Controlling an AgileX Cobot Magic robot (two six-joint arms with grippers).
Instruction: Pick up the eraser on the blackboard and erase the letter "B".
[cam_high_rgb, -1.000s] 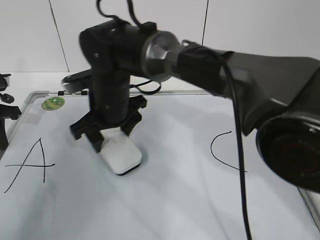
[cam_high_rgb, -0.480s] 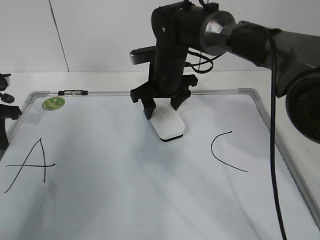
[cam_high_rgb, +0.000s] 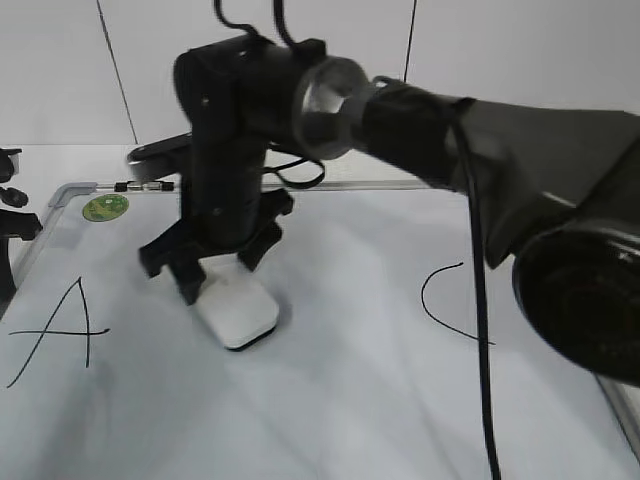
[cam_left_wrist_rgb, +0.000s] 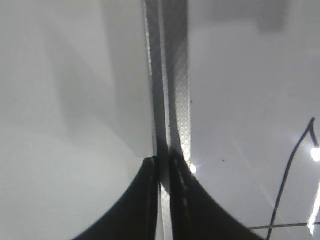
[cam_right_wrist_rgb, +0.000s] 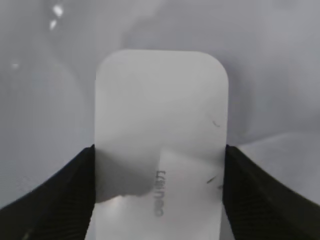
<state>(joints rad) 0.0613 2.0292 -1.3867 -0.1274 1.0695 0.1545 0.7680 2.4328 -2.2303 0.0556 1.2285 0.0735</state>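
My right gripper (cam_high_rgb: 215, 275) is shut on the white eraser (cam_high_rgb: 240, 315) and presses it flat on the blackboard (cam_high_rgb: 350, 400), left of centre. In the right wrist view the eraser (cam_right_wrist_rgb: 160, 125) sits between the two fingers of that gripper (cam_right_wrist_rgb: 160, 150), grey lettering up. No letter "B" shows; the board round the eraser is bare. The black "A" (cam_high_rgb: 60, 330) is to the left, the black "C" (cam_high_rgb: 445, 300) to the right. My left gripper (cam_left_wrist_rgb: 162, 162) is closed on the board's grey frame (cam_left_wrist_rgb: 172, 75) at the left edge.
A round green sticker (cam_high_rgb: 105, 207) sits at the board's top left corner. My right arm (cam_high_rgb: 480, 150) reaches across from the right, above the "C". A stroke of the "A" (cam_left_wrist_rgb: 290, 170) shows in the left wrist view.
My right gripper swept the eraser from left of centre up to the right near the top frame, then back down to the left. The left gripper has not moved.
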